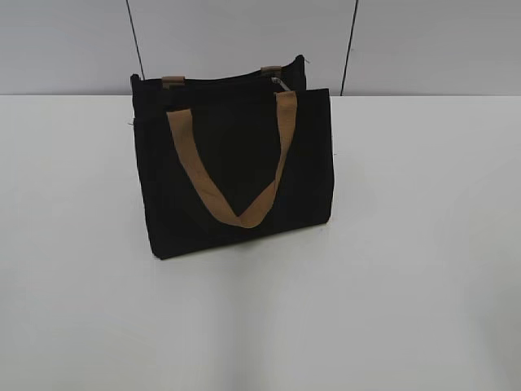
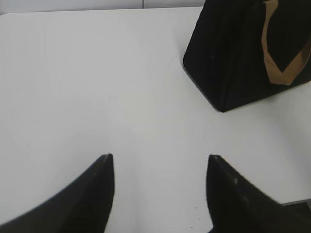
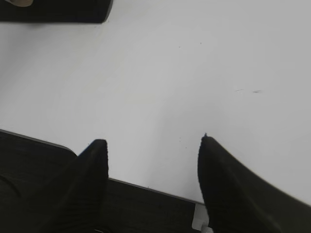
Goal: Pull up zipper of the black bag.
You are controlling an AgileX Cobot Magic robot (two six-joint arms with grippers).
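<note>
The black bag [image 1: 232, 163] stands upright on the white table [image 1: 407, 244], a little left of centre, with a tan strap handle [image 1: 236, 191] hanging down its front. The zipper [image 1: 220, 81] runs along the top edge; its small silver pull tab [image 1: 280, 82] shows near the right end. Neither gripper shows in the exterior view. In the left wrist view my left gripper [image 2: 159, 158] is open and empty over bare table, with the bag [image 2: 243, 53] far off at upper right. In the right wrist view my right gripper [image 3: 153, 141] is open and empty near the table's front edge; the bag's bottom [image 3: 53, 10] shows at top left.
The table's near edge and a dark surface below it [image 3: 146, 206] show in the right wrist view. A pale wall with dark seams [image 1: 244, 41] stands behind the table.
</note>
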